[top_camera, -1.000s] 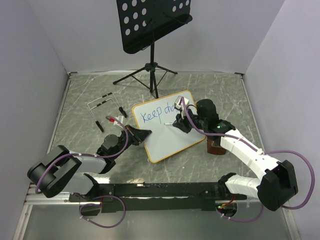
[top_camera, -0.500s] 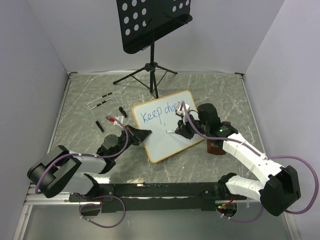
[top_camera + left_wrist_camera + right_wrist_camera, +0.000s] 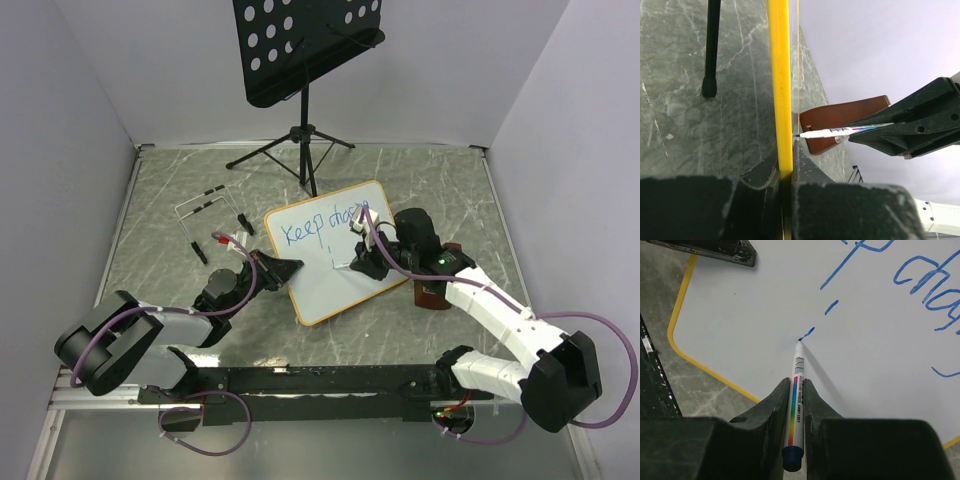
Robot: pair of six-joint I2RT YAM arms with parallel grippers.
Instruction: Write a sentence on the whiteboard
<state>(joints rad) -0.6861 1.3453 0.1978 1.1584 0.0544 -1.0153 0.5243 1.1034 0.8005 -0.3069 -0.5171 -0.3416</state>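
Note:
The whiteboard point(image 3: 320, 270) lies tilted mid-table, white with a thin orange frame. Blue lettering point(image 3: 318, 226) reading "Keep cha…" runs along its upper part; the end is hidden by my right arm. My left gripper point(image 3: 290, 269) is shut on the board's left frame edge point(image 3: 781, 100). My right gripper point(image 3: 362, 255) is shut on a white marker point(image 3: 796, 390) with a rainbow stripe. Its blue tip touches the board point(image 3: 740, 305) at a short fresh stroke point(image 3: 806, 333) below the first line, with another dash point(image 3: 831, 307) above it. The marker also shows in the left wrist view point(image 3: 840, 131).
A black perforated music stand point(image 3: 305, 45) on a tripod stands at the back. A brown block point(image 3: 432, 290) sits right of the board. Black-and-white pens and a thin wire frame point(image 3: 205, 205) lie at the left.
My right gripper has moved with the marker slightly down the board. More of the lettering shows, and small strokes have appeared below it. The left gripper has held still.

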